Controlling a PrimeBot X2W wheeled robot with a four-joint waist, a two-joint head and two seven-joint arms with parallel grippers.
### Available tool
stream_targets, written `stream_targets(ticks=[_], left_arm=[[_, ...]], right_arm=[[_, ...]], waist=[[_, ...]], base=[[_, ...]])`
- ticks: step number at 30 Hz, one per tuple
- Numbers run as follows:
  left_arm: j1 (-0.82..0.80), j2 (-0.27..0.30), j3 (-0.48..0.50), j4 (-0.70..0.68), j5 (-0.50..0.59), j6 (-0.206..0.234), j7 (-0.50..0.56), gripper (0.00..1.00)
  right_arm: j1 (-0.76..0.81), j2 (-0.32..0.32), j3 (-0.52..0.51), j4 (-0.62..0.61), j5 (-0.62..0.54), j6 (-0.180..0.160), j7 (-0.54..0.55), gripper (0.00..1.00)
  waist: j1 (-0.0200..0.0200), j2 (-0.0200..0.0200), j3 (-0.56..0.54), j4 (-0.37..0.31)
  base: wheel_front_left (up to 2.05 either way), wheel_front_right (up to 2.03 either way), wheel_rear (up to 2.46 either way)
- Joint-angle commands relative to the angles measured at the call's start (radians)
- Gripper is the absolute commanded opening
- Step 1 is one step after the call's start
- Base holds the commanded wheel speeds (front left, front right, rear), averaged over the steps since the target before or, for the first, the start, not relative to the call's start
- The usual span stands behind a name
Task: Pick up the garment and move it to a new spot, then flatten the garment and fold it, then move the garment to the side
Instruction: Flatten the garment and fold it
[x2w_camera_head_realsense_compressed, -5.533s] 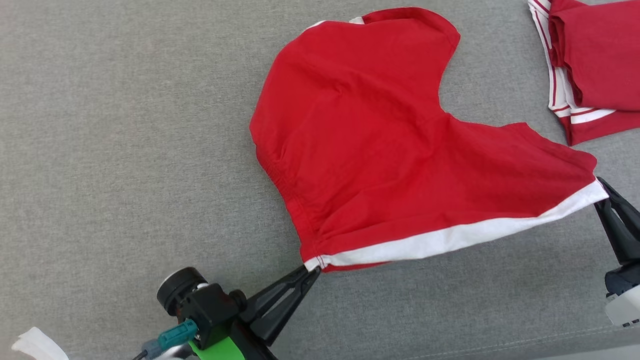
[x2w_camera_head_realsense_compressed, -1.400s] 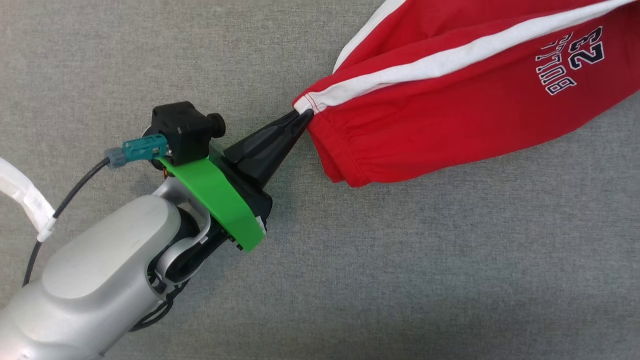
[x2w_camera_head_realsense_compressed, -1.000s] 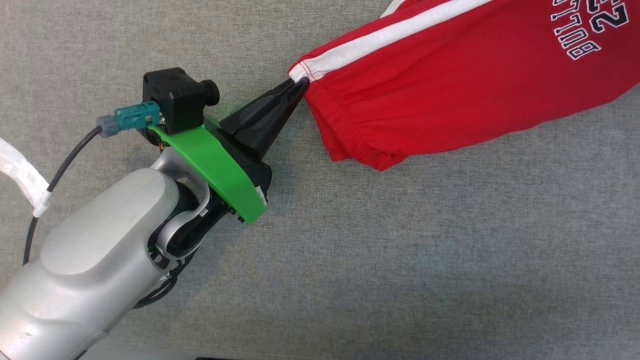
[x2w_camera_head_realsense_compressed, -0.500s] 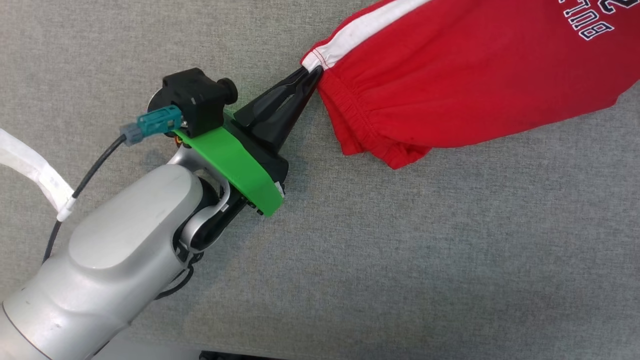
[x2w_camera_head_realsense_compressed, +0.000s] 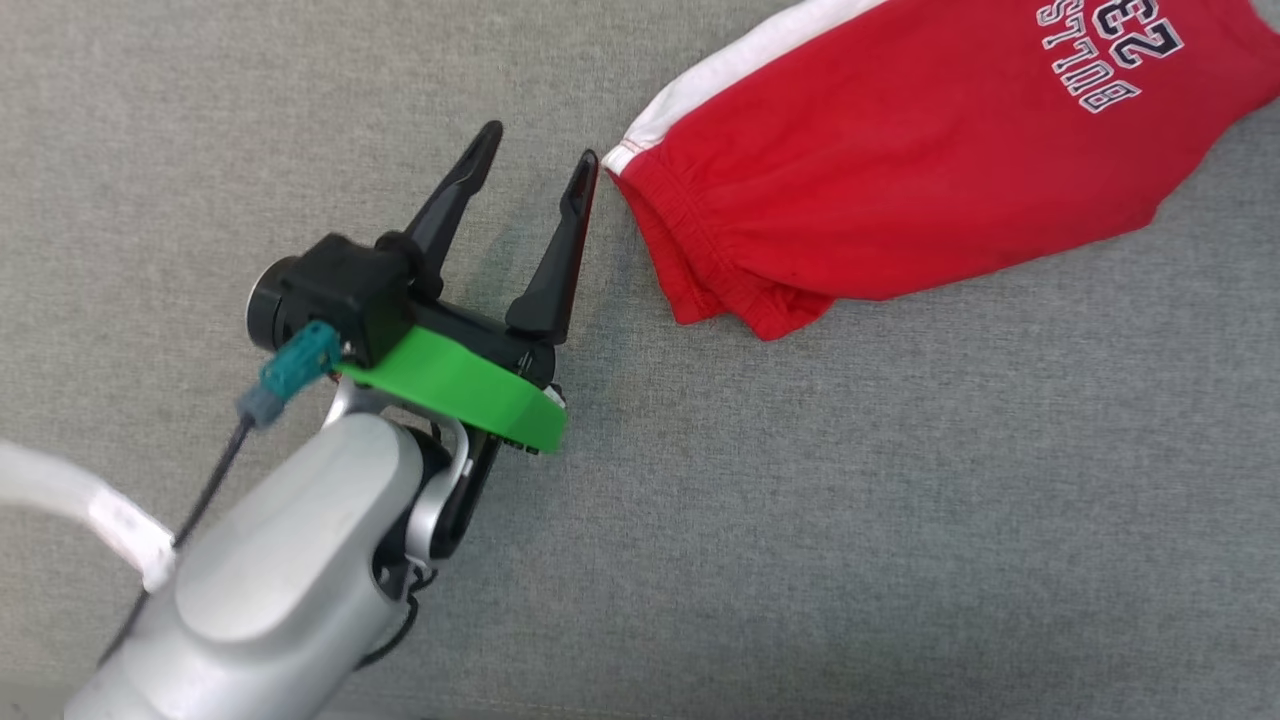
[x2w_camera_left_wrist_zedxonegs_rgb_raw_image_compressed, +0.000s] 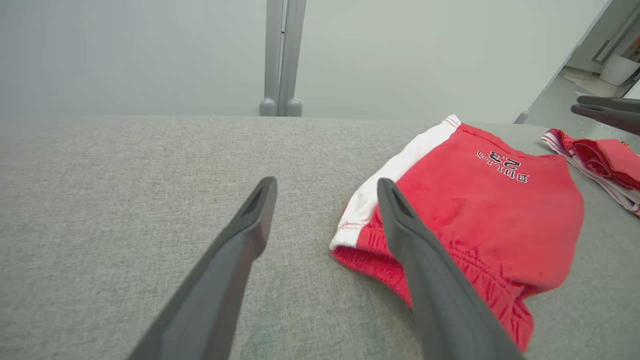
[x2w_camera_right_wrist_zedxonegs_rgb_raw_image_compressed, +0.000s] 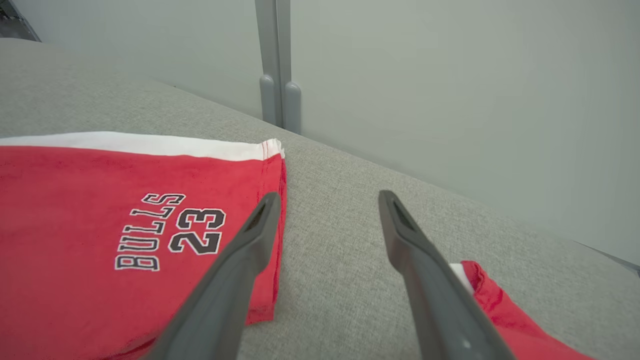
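Left gripper (x2w_camera_head_realsense_compressed: 540, 148) wide, holding nothing. Shorts (x2w_camera_head_realsense_compressed: 900, 170) lie flat toward the table's (x2w_camera_head_realsense_compressed: 800, 550) far edge, waistband corner just beside one fingertip (x2w_camera_head_realsense_compressed: 587, 165). Right gripper (x2w_camera_right_wrist_zedxonegs_rgb_raw_image_compressed: 327, 197) wide, at the leg hem.

Garment (x2w_camera_head_realsense_compressed: 900, 180): red, with a white band along one edge; red stitching is seen at the band's end. Lettering (x2w_camera_head_realsense_compressed: 1090, 80) "BULLS 23" is printed dark with a white outline. Table cover (x2w_camera_head_realsense_compressed: 800, 550): grey, finely heathered weave. Left gripper (x2w_camera_head_realsense_compressed: 540, 145): fingers are rendered black in head view, dark grey in wrist view. Behind them: green plate (x2w_camera_head_realsense_compressed: 460, 385), black camera housing (x2w_camera_head_realsense_compressed: 330, 295), teal connector (x2w_camera_head_realsense_compressed: 300, 365), silver-grey forearm (x2w_camera_head_realsense_compressed: 280, 590), white wrap (x2w_camera_head_realsense_compressed: 100, 505). Right gripper (x2w_camera_right_wrist_zedxonegs_rgb_raw_image_compressed: 328, 197): fingers dark grey. Second garment (x2w_camera_left_wrist_zedxonegs_rgb_raw_image_compressed: 600, 157): red, edged in white with thin red stripes. Wall (x2w_camera_left_wrist_zedxonegs_rgb_raw_image_compressed: 150, 50): pale grey-green. Post (x2w_camera_left_wrist_zedxonegs_rgb_raw_image_compressed: 280, 50): grey.
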Motion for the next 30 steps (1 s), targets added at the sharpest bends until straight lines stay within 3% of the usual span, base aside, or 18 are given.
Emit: stream_targets(ticks=[1, 9, 11, 15, 21, 30], left_arm=[[0.054, -0.021, 0.039, -0.024, 0.052, 0.030, -0.004, 1.00], [0.325, -0.183, 0.197, -0.122, 0.336, 0.104, -0.004, 1.00], [0.381, -0.243, 0.222, -0.130, 0.375, 0.083, -0.004, 1.00], [0.448, -0.310, 0.265, -0.119, 0.458, 0.034, -0.004, 1.00], [0.482, -0.343, 0.290, -0.139, 0.558, 0.017, -0.004, 1.00], [0.459, -0.344, 0.212, -0.181, 0.514, 0.056, -0.004, 1.00]], right_arm=[[0.062, 0.001, -0.009, -0.008, 0.017, -0.002, -0.016, 1.00], [0.309, 0.095, -0.171, 0.016, 0.058, -0.002, -0.030, 1.00], [0.343, 0.124, -0.220, 0.026, 0.065, -0.002, -0.030, 1.00], [0.395, 0.140, -0.276, 0.074, 0.084, -0.002, -0.030, 1.00], [0.356, 0.104, -0.291, 0.159, 0.105, -0.002, 0.061, 1.00], [0.267, 0.075, -0.271, 0.233, 0.127, -0.002, 0.268, 1.00]], waist=[[-0.0001, -0.0001, -0.057, -0.004], [-0.0001, -0.0001, -0.148, 0.028], [-0.0001, -0.0001, -0.156, 0.048], [-0.0001, -0.0001, -0.155, 0.108], [-0.0001, -0.0001, -0.111, 0.192], [-0.0001, -0.0001, -0.072, 0.273]], base=[[0.00, 0.00, 0.00], [0.00, 0.00, 0.00], [0.00, 0.00, 0.00], [0.00, 0.00, 0.00], [0.00, 0.00, 0.00], [0.00, 0.00, 0.00]])
